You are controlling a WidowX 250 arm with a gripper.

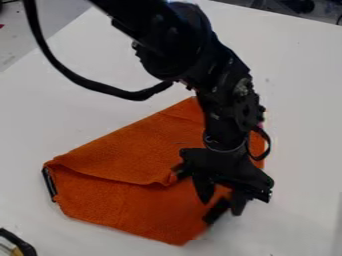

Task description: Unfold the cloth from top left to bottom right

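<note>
At the view's 7 to 8 o'clock, a curved black object with a yellowish part [24,245] lies on the white tabletop [297,115]. A narrow black strip [49,184] sits at the orange fabric cloth's [127,210] 9 o'clock corner. The cloth lies partly folded around the view's centre and towards 7 o'clock, its upper flap's loose edge running from 9 o'clock towards the middle. The black two-finger gripper [221,202] hangs over its 4 o'clock side, fingers apart; the black robot arm [230,95] enters from 11 o'clock.

White desk [297,95] spans most of view. Gray floor [33,25] shows past upper-left edge. Dark clutter [302,6], unidentifiable, sits beyond far edge, upper right.
</note>
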